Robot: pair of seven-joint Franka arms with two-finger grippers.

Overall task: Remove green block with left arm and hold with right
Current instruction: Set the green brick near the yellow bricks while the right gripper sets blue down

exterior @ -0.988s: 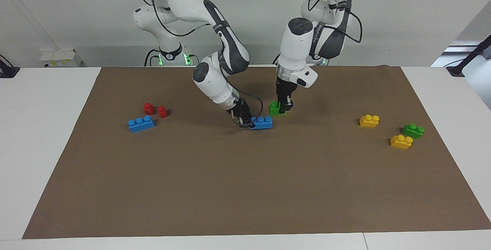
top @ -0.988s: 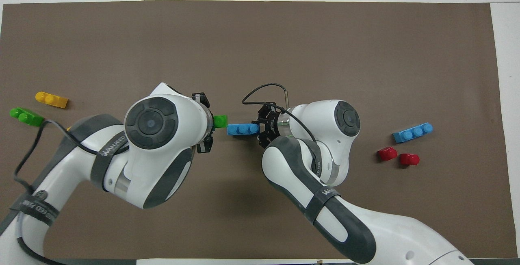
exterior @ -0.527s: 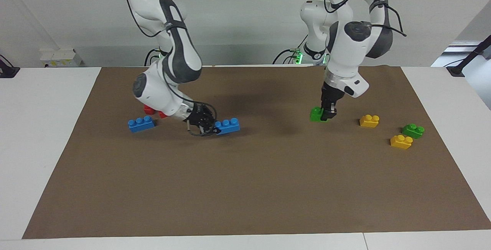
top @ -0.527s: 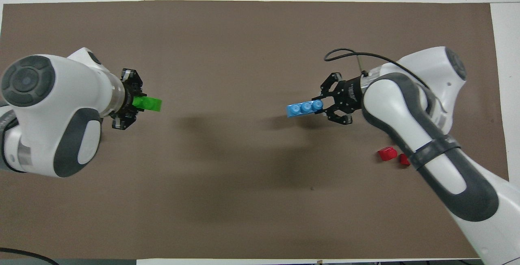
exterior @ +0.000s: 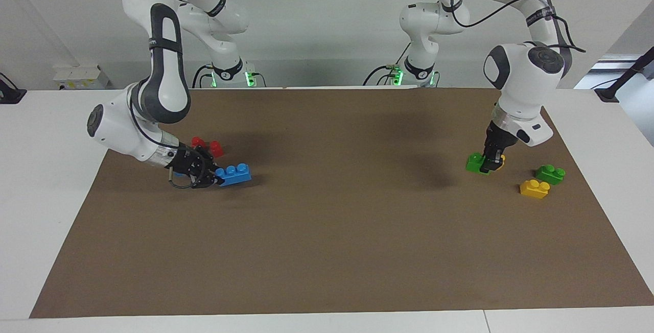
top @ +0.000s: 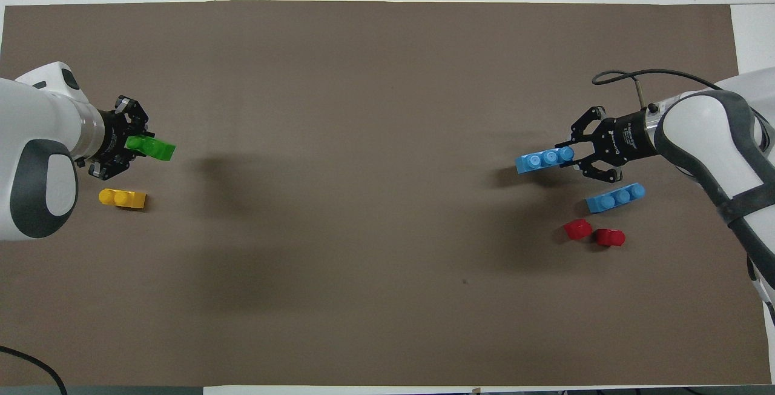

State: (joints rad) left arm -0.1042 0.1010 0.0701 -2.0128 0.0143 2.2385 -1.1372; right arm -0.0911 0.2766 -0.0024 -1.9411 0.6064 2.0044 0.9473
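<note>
- Fingers (exterior: 491, 166) of left gripper (exterior: 489, 163): clamped on the green block (exterior: 475, 162), held by one end, low over the brown mat (exterior: 332, 231) at the left arm's end of the table (exterior: 30, 169).
- Same hold from overhead: left gripper (top: 124, 146), green block (top: 152, 148) sticking out past the fingertips toward the middle of the mat (top: 363, 262).
- Partly hidden by the held block in the facing view: a yellow brick (exterior: 501, 159).
- Lying on the mat close by: another yellow brick (exterior: 534, 188) (top: 123, 199), and just beside it, nearer to the robots, a darker green brick (exterior: 550, 173).
- Fingers (exterior: 209, 175) of right gripper (exterior: 214, 177) (top: 575, 156): closed on one end of a three-stud blue brick (exterior: 233, 174) (top: 545, 159), held low over the mat at the right arm's end of the table.
- Flat on the mat under that arm: a second blue brick (top: 615, 197), almost fully hidden in the facing view.
- Just beside the second blue brick, nearer to the robots: two small red pieces (exterior: 207, 146) (top: 593, 233), close together.
- Well apart: green block and held blue brick, at the two ends of the mat.
</note>
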